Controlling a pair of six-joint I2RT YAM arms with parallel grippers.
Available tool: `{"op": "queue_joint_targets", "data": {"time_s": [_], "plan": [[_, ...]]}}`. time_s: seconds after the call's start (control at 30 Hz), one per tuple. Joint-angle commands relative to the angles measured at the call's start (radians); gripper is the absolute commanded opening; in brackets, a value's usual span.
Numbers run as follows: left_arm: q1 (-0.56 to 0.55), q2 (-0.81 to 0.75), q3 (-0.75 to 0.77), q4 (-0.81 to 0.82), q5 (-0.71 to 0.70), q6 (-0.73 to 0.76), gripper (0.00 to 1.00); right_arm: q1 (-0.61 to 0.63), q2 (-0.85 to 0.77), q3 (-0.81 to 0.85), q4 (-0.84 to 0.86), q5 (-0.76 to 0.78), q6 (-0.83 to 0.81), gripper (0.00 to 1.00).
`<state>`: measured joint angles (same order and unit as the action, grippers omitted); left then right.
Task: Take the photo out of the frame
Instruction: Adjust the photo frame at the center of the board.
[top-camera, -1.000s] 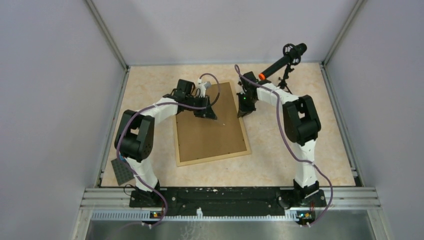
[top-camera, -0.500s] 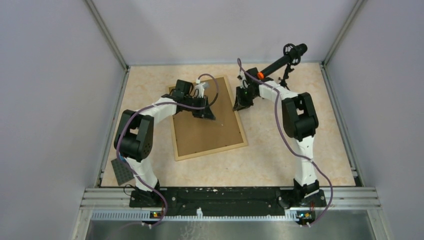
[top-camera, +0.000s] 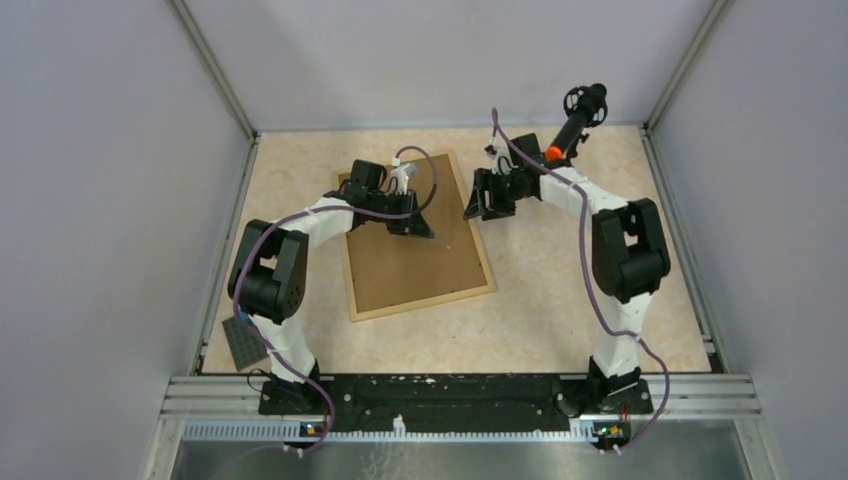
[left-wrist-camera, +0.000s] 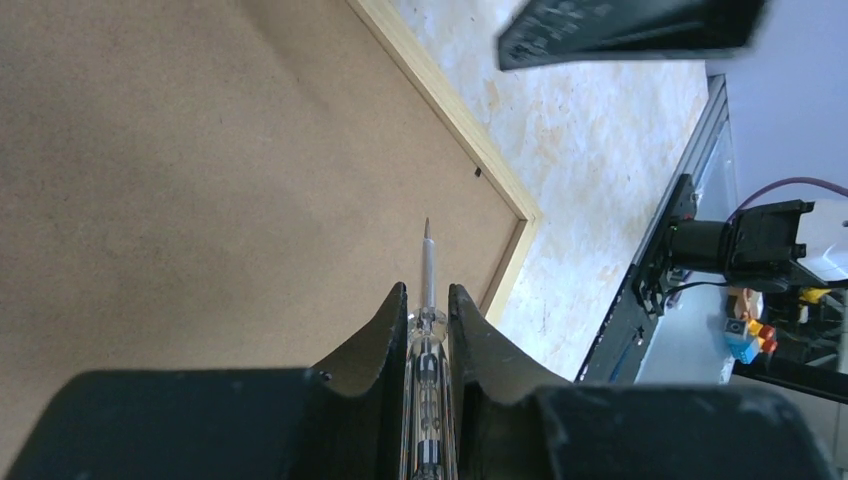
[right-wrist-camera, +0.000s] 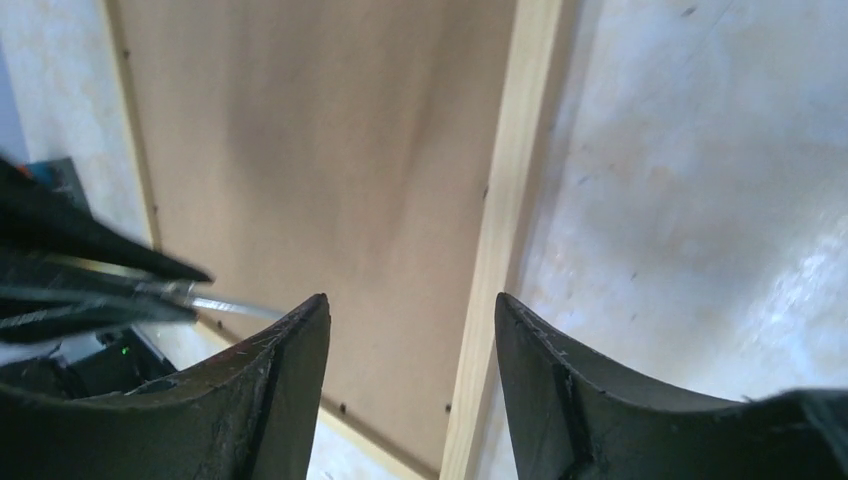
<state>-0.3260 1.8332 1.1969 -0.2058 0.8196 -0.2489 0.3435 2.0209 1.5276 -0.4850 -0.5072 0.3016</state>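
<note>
Large thin light-wood rectangular frame (top-camera: 415, 245) lies back-up on beige marbled surface (top-camera: 570, 300), brown fibreboard showing. Photo not visible; prob. inside, face down. L gripper (left-wrist-camera: 428, 300) clenched on thin clear-handled metal screwdriver (left-wrist-camera: 427, 250), tip over fibreboard nr a frame corner. R gripper (right-wrist-camera: 412, 310) released, hovering above frame's R-side rail. Step: freeing the backing. Next: tip needs to catch a tab or fibreboard edge w/o gouging; R could steady frame.

We see the large thin light-wood rectangular picture frame (top-camera: 420, 270) lying flat, brown fibreboard back facing up, just left of centre in the top view, its upper end leaning slightly left.
</note>
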Motion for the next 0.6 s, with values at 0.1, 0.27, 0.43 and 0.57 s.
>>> {"op": "queue_joint_targets", "data": {"time_s": [0.1,0.27,0.43,0.57], "plan": [[-0.046,-0.011,-0.070,0.181,0.030,-0.130,0.00,-0.002,-0.181,-0.185,-0.022,-0.016,-0.096,0.56],[-0.080,-0.006,-0.193,0.401,0.015,-0.326,0.00,-0.004,-0.231,-0.310,-0.001,-0.034,-0.069,0.52],[-0.100,0.013,-0.268,0.506,0.020,-0.393,0.00,-0.004,-0.236,-0.391,0.004,-0.049,-0.054,0.46],[-0.113,0.000,-0.290,0.499,-0.005,-0.378,0.00,0.000,-0.245,-0.482,0.045,-0.099,-0.003,0.44]]}}
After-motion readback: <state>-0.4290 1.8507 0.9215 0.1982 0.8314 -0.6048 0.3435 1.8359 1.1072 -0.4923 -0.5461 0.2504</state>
